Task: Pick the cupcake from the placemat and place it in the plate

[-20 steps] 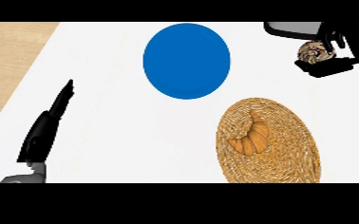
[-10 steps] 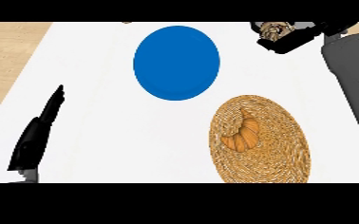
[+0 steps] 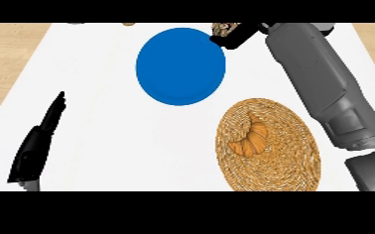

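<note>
A round blue plate (image 3: 180,65) lies on the white counter, left of centre at the back. Just past its far right rim my right hand (image 3: 236,36) is curled round the cupcake (image 3: 224,28), whose brown top peeks out above the fingers. The grey right forearm (image 3: 315,74) stretches up the right side. A round woven placemat (image 3: 282,166) sits at the front right, with a croissant (image 3: 251,141) on it. My left hand (image 3: 38,144) rests open at the lower left, fingers straight and pointing away.
The white counter (image 3: 110,129) has wooden strips along its left (image 3: 18,49) and right edges. A small brown object (image 3: 129,24) shows at the far edge, cut off by the frame.
The right hand has carried the cupcake leftward, from the far right corner to the plate's far right rim, and the forearm has come into view. The left hand stays at the lower left.
</note>
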You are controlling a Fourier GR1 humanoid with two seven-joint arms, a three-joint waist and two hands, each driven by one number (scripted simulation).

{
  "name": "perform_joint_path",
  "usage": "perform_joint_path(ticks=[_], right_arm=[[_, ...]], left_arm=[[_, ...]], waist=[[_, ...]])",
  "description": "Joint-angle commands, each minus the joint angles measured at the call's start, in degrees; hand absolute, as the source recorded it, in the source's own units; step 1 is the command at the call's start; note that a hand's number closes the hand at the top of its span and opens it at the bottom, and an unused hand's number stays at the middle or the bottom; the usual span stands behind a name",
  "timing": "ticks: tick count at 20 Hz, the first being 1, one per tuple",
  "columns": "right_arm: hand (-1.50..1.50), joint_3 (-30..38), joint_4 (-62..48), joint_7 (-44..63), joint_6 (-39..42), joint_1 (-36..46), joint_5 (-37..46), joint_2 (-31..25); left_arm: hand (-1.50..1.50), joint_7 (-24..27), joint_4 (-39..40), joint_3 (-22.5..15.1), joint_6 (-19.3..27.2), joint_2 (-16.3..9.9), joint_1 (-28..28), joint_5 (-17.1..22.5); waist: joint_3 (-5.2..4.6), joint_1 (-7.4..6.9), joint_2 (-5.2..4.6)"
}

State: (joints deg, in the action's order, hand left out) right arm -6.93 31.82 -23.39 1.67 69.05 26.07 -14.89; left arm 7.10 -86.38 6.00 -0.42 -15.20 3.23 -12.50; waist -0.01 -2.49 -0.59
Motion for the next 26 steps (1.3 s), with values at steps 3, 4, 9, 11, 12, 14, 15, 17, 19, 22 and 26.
perform_joint_path(ticks=[3,4,9,11,12,14,15,17,19,22,26], right_arm=[[1.50,-1.2,-9.5,4.7,0.3,7.5,3.0,7.2],[1.50,-2.1,-10.4,3.1,-1.3,6.1,4.2,8.2],[1.50,-2.9,-16.3,4.9,-4.5,7.4,6.4,14.4],[1.50,-3.4,-18.3,4.9,-4.7,8.2,5.9,14.7],[1.50,-3.2,-19.2,4.0,-5.5,6.9,5.5,14.8],[1.50,-3.5,-21.1,2.2,-2.9,7.4,6.0,14.8],[1.50,-3.0,-19.2,5.2,-0.2,6.6,1.2,14.8],[1.50,-0.6,-20.7,7.8,-5.0,4.5,-0.8,14.8],[-1.50,-0.6,-22.8,11.2,-4.0,6.8,-0.8,14.9],[-1.50,-1.1,-23.1,9.8,-6.7,4.7,-1.7,14.9],[-1.50,0.9,-20.8,6.2,-9.1,3.4,-5.7,14.9]], left_arm=[[0.00,-1.0,-1.2,0.8,-1.2,-1.0,0.2,0.4],[0.00,-1.8,-3.1,-0.2,-1.1,-0.2,0.9,0.1],[0.00,-3.1,-1.8,0.5,-1.9,-1.1,-2.3,0.4],[0.00,-1.7,1.1,1.9,-2.4,-1.9,-3.9,1.1],[0.00,0.4,-2.0,-1.5,0.1,1.6,0.4,-1.3],[0.00,-0.9,1.3,0.7,-1.6,-0.6,-3.8,0.1],[0.00,-2.5,0.7,-0.9,-1.1,0.2,-4.9,-1.2],[0.00,-1.8,-1.4,-1.4,-1.2,0.7,-2.8,-1.1],[0.00,0.4,2.2,0.0,-2.4,-0.6,-3.5,-0.2],[0.00,-1.7,0.2,-0.5,-2.8,-0.8,-4.3,-0.4],[0.00,-0.3,2.6,0.2,-2.6,-0.2,-5.6,0.1]], waist=[[-0.02,-0.43,-0.15],[0.00,-0.29,-0.11],[0.00,-0.40,-0.32],[-0.04,-1.27,-0.69],[-0.03,-2.12,-0.77],[-0.03,-1.32,-0.86],[-0.03,-2.50,-0.71],[-0.01,-2.79,-0.71],[-0.07,-3.04,-1.02],[-0.01,-3.97,-1.14],[0.00,-3.68,-1.17]])
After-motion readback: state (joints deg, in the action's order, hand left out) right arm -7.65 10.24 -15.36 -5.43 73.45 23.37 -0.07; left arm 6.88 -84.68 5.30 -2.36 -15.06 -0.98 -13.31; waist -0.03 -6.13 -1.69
